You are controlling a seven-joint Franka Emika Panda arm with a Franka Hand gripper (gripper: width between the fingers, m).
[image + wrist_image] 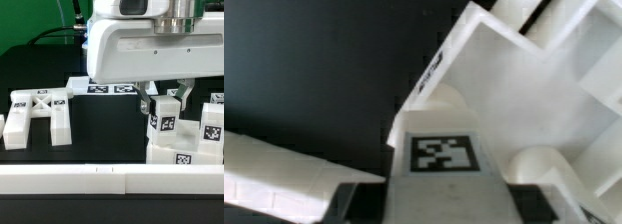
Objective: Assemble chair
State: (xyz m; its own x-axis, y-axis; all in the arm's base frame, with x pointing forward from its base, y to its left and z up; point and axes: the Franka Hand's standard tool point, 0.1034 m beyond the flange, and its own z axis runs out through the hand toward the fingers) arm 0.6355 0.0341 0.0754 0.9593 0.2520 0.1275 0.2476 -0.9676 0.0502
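exterior view's left: H-shaped piece [35, 115] flat on bench [110, 135] | middle, behind: marker board [110, 88] | exterior view's right: upright leg [165, 120] close by seat block [185, 152], second leg [212, 122] further right | front: rail [110, 180]

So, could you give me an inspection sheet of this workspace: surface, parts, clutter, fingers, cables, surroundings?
Surface: black table, white rail along its near edge.
Job's things: H-shaped piece lies at the exterior view's left; tagged block stands upright among other white parts at the exterior view's right.
Clutter: nothing seen; the marker board lies flat behind.
Fingers: the fingers are closed on the tagged block, gripping it.
Cables: black cables by the arm at the exterior view's top left.
Surroundings: green backdrop.
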